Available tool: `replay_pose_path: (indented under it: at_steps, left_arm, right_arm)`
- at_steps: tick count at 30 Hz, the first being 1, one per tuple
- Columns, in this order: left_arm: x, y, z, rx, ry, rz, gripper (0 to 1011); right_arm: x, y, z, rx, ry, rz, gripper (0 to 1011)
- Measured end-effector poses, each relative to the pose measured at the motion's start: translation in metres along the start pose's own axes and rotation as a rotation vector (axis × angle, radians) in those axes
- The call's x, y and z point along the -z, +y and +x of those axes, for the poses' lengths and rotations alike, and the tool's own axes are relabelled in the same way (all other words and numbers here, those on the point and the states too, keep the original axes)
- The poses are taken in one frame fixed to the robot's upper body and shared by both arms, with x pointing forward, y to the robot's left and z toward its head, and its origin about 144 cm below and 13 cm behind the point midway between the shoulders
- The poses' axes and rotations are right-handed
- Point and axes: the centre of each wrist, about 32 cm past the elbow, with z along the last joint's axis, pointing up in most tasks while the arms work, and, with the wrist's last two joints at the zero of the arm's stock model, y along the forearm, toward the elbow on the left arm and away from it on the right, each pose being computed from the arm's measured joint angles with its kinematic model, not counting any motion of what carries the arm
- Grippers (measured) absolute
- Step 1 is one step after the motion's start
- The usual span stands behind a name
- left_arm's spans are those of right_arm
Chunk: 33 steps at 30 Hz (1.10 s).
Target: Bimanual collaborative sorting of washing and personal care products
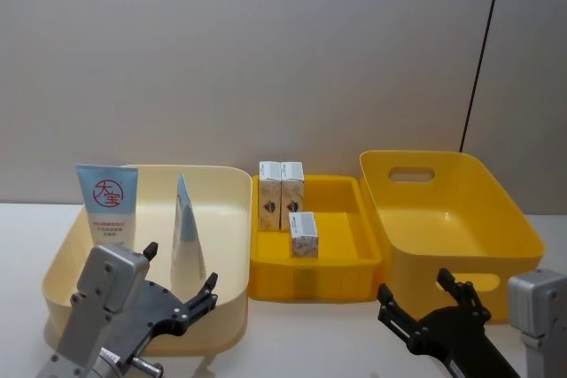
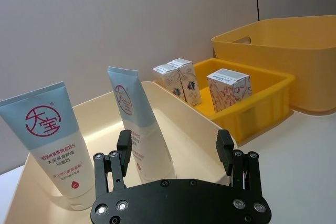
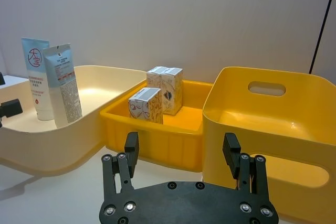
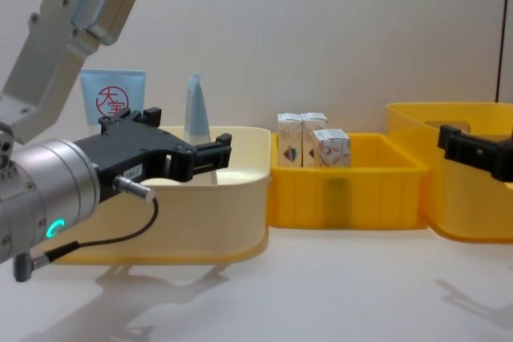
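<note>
Grey wall behind, white table (image 1: 310,334) with three bins in a row.

- Cream bin (image 1: 235,254), robot's left: light blue tube with red round logo (image 1: 108,203) and pale tapering tube (image 1: 186,232), both upright, side by side.
- Small yellow tray (image 1: 310,276), middle: three white cartons, two standing together at the back (image 1: 282,190), one in front (image 1: 304,235).
- Large yellow bin (image 1: 496,210), right: no product seen inside.
- Left gripper (image 1: 181,266): claw spread, holding nothing, hovering at the cream bin's near side.
- Right gripper (image 1: 415,285): claw spread, holding nothing, low before the large bin.

Judgement: tubes and cartons already sit grouped by kind, nothing loose on the table. Either sorting is complete, or items are yet to go into the large bin; cannot tell which
</note>
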Motion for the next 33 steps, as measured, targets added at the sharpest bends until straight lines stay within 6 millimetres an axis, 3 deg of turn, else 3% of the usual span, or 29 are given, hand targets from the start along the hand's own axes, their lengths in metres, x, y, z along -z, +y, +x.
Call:
replay_pose_path:
  at_steps: [8,14,26,33]
  left_arm:
    - [0.0,0.0,0.0,0.0,0.0,0.0,1003]
    - [0.0,0.0,0.0,0.0,0.0,0.0,1003]
    - [0.0,0.0,0.0,0.0,0.0,0.0,1003]
    - [0.0,0.0,0.0,0.0,0.0,0.0,1003]
  right_arm:
    - [-0.002,0.001,-0.001,-0.004,-0.001,-0.005,998]
    - [-0.017,0.009,-0.006,-0.024,-0.005,-0.029,998]
    - [-0.08,0.043,-0.014,-0.055,-0.014,-0.134,998]
    - [-0.101,0.063,-0.013,-0.051,-0.018,-0.207,998]
